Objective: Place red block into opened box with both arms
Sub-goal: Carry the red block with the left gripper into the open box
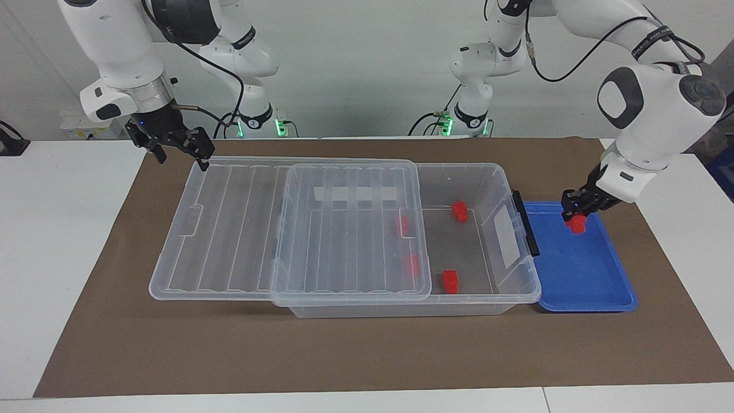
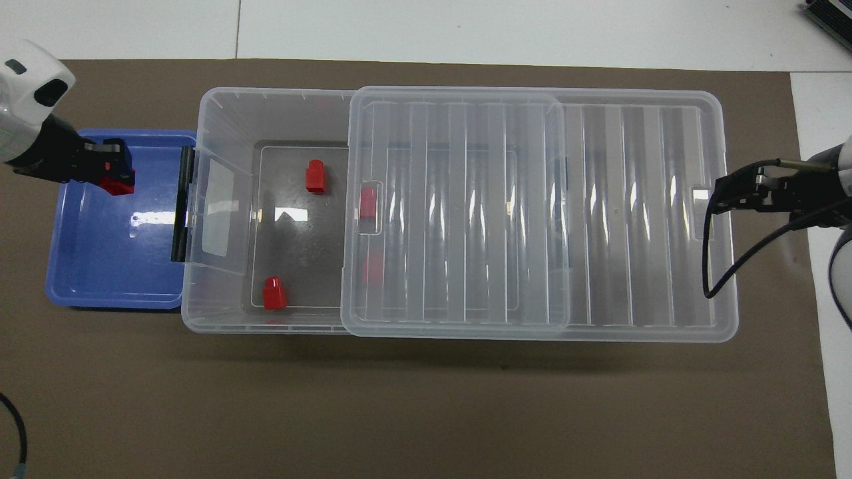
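L gripper (image 1: 575, 217) pinches block (image 1: 577, 224) above tray (image 1: 590, 287): carry high over box (image 1: 504, 252) wall, drop beside 4 inside. R gripper (image 1: 182, 150) spread by lid (image 1: 229, 229), waits.

five red blocks (image 1: 576, 225) — one box (image 1: 519, 287)

A white table (image 1: 63, 229) carries a large brown mat (image 1: 355, 350) across its middle. A plain pale wall (image 1: 367, 69) rises at the robots' end, with green indicator lights (image 1: 281, 127) glowing at its foot. Lighting is even, throwing soft shadows.
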